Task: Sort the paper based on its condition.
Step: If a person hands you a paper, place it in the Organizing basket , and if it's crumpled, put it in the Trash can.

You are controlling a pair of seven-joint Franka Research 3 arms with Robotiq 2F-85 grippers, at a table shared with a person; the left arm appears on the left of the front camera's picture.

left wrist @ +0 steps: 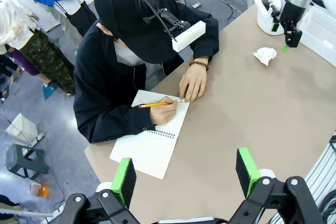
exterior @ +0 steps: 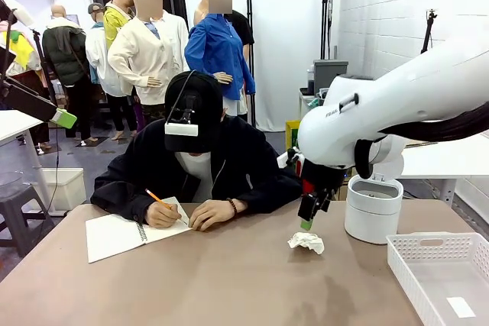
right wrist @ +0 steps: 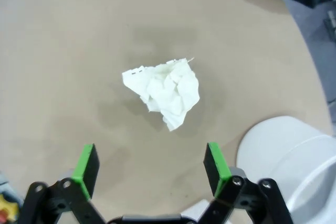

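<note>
The paper (exterior: 306,243) is a small white crumpled wad lying on the tan table, right of centre. It lies straight ahead of the open fingers in the right wrist view, paper (right wrist: 165,93), and at the far right in the left wrist view, paper (left wrist: 264,55). My right gripper (exterior: 308,217) hangs just above and behind it, jaws open and empty, right gripper (right wrist: 151,169) apart from the wad. My left gripper (left wrist: 186,176) is open and empty, high at the far left of the front view, off to the left of the notebook.
A person leans on the far edge, writing with a pencil in a spiral notebook (exterior: 126,234). A white lidded bin (exterior: 373,208) stands right of the wad. A white slotted tray (exterior: 435,269) holding a flat slip (exterior: 461,307) sits at the front right.
</note>
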